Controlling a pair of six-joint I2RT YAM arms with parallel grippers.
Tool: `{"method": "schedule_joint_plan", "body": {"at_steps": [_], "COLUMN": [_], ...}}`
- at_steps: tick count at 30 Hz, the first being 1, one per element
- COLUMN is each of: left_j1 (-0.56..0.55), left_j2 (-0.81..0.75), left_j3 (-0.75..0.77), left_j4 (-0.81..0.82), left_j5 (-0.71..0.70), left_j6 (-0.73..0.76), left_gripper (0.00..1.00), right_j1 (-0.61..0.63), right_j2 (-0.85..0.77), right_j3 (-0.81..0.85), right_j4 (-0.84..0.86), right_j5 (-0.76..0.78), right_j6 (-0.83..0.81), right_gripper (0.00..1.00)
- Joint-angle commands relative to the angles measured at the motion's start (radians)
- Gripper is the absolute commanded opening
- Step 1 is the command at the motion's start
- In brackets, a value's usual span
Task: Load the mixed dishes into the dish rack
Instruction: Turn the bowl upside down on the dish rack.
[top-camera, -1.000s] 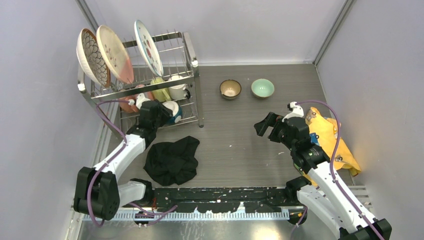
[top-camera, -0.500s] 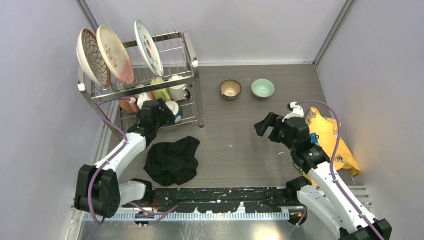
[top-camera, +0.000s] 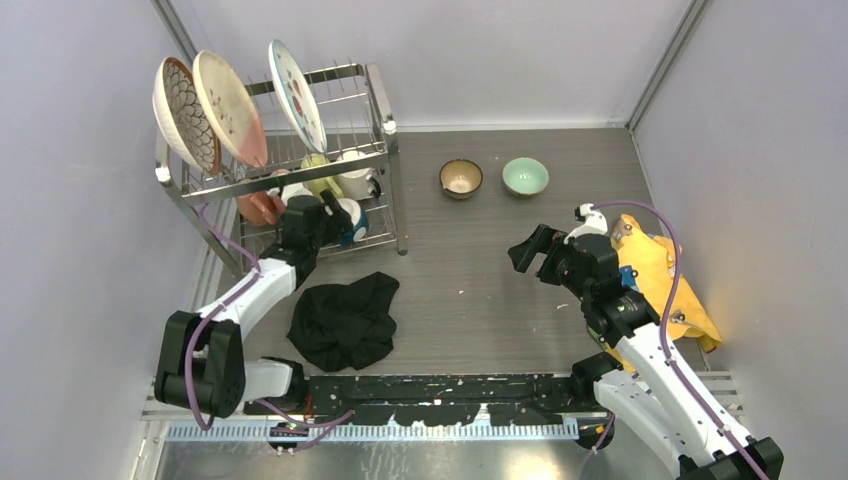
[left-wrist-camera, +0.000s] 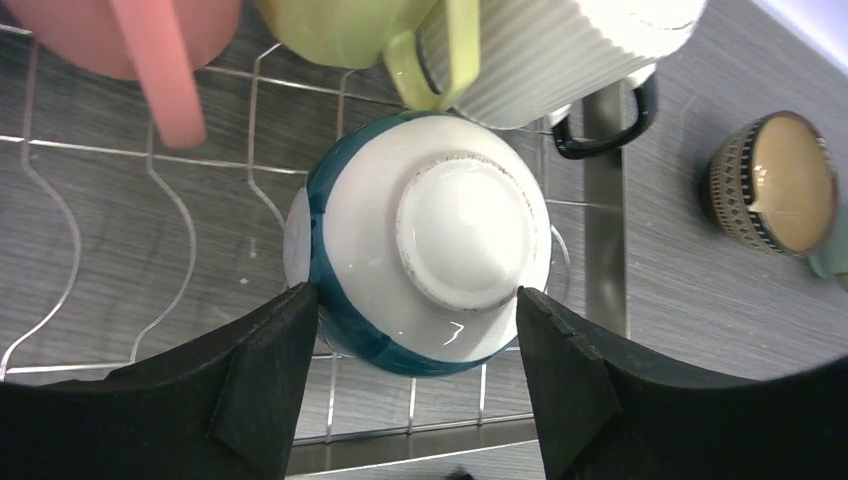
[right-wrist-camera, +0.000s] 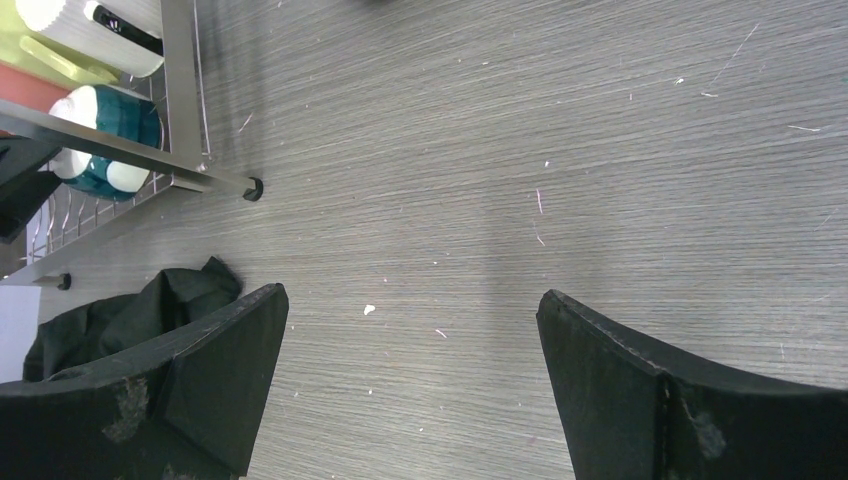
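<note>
The dish rack (top-camera: 385, 125) stands at the back left with three patterned plates (top-camera: 230, 105) upright on its top tier. Pink (left-wrist-camera: 150, 30), yellow (left-wrist-camera: 350, 25) and white (left-wrist-camera: 560, 50) mugs sit on the lower tier. My left gripper (left-wrist-camera: 415, 310) reaches into the lower tier, and both its fingers touch the sides of the blue bowl (left-wrist-camera: 420, 240), whose white base faces the camera. The brown bowl (top-camera: 461, 178) and the mint-green bowl (top-camera: 525, 176) sit on the table right of the rack. My right gripper (top-camera: 535, 255) is open and empty above the bare table.
A black cloth (top-camera: 345, 320) lies crumpled in front of the rack. A yellow cloth (top-camera: 660, 275) lies by the right wall beside the right arm. The rack's front rail (left-wrist-camera: 400, 445) runs just under the left fingers. Walls close in on the left, back and right.
My left gripper has moved a little further into the rack's lower tier, and the blue bowl has moved with it. The right arm has not moved.
</note>
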Motion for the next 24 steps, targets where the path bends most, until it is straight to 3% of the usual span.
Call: {"method": "schedule_joint_plan", "body": {"at_steps": [1,24], "left_j1": [0.0,-0.031], "left_j2": [0.007,0.032], "left_j3": [0.001,-0.063], "left_j4": [0.148,0.29], "left_j5": [0.109,0.248], "left_j6": [-0.013,-0.107], "left_gripper": [0.72,0.69], "right_j1": [-0.001,-0.002], "right_j2": [0.001,0.021], "right_j3": [0.005,-0.003], "right_j4": [0.038,0.049], "right_j5": [0.011,-0.004], "right_j6": [-0.012,0.017], "right_gripper": [1.0,1.0]}}
